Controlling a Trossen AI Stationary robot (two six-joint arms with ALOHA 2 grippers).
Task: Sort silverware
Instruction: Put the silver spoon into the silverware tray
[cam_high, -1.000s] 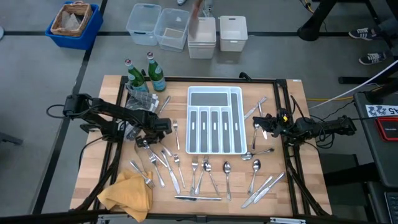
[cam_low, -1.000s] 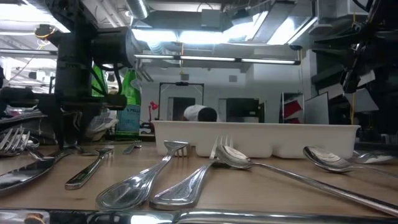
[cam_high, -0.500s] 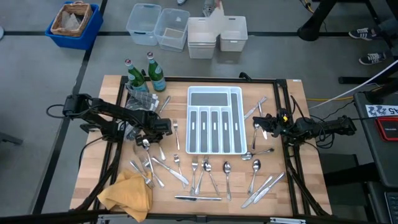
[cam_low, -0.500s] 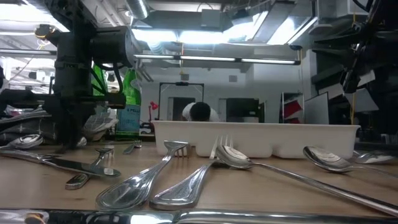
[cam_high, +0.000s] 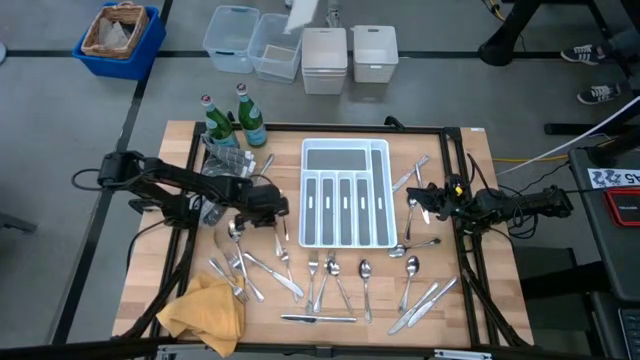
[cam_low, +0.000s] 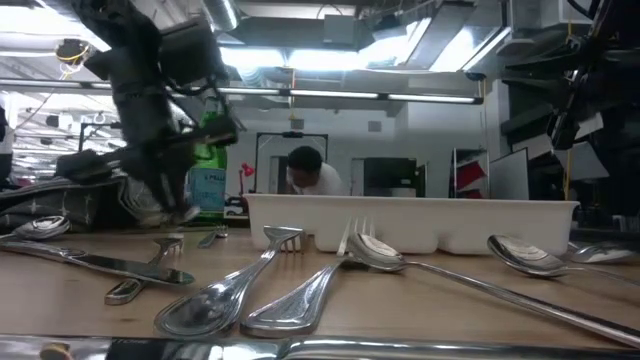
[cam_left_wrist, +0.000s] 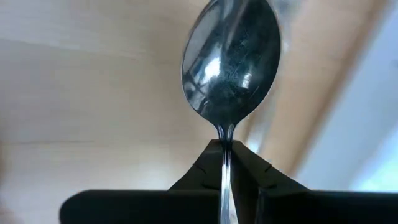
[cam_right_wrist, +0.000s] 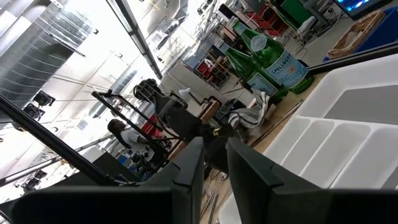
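Several forks, spoons and knives lie flat on the wooden table, most of them near its front edge, and some lie right of the white tray. My left gripper is just left of the tray and is shut on a spoon. In the low view it hangs tilted above the table. My right gripper waits at the table's right side, its fingers slightly apart and empty. My left gripper pinches the spoon's thin neck, just behind the bowl, between its two fingertips. The bowl sticks out past the fingertips, clear of the table. The handle runs back between the fingers.
Two green bottles and a crumpled wrapper stand at the table's far left. A yellow cloth lies at the near left corner. Plastic bins stand on the floor beyond the far edge. A person shows in the room behind.
My left gripper has risen from the pile of silverware and gone a little toward the tray, tipping as it went, with the spoon in its fingers. A knife in the pile has turned.
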